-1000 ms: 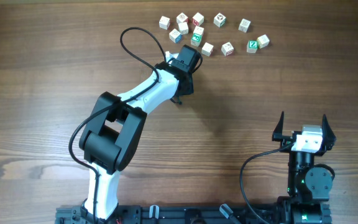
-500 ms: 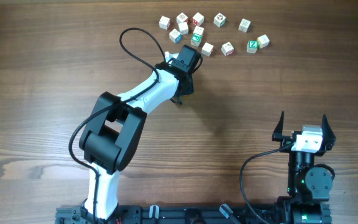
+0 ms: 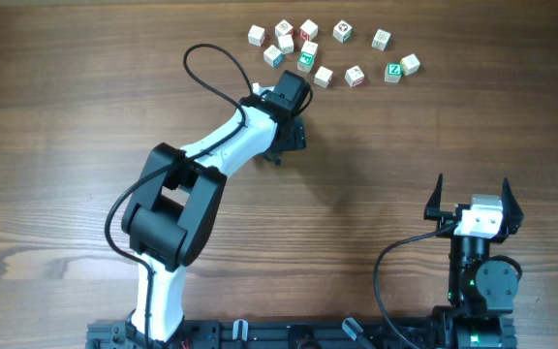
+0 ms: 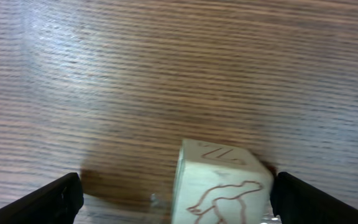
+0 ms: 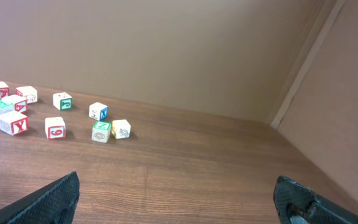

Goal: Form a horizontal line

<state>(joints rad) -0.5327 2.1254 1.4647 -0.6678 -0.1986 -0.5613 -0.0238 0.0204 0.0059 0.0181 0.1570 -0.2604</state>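
A pale cube with a red camel outline [image 4: 222, 186] rests on the wood between the open fingers of my left gripper [image 4: 179, 199], close to the right finger [image 4: 303, 199] and well apart from the left one. In the overhead view my left gripper [image 3: 287, 145] points down just below the cluster of letter cubes [image 3: 303, 60], and the camel cube is hidden under it. My right gripper [image 3: 473, 194] stands open and empty at the near right, also seen as the right gripper [image 5: 179, 199] in its wrist view. No horizontal line of cubes shows in any view.
Several small letter cubes lie scattered at the far edge, among them a green Z cube [image 3: 392, 70] beside a white cube [image 3: 411, 64]. The right wrist view shows the same Z cube [image 5: 101, 130] and cardboard walls [image 5: 328, 93] behind the table.
My left gripper has opened wide and let go of the camel cube, which now sits on the table. Its head shifted slightly. The right arm has not moved.
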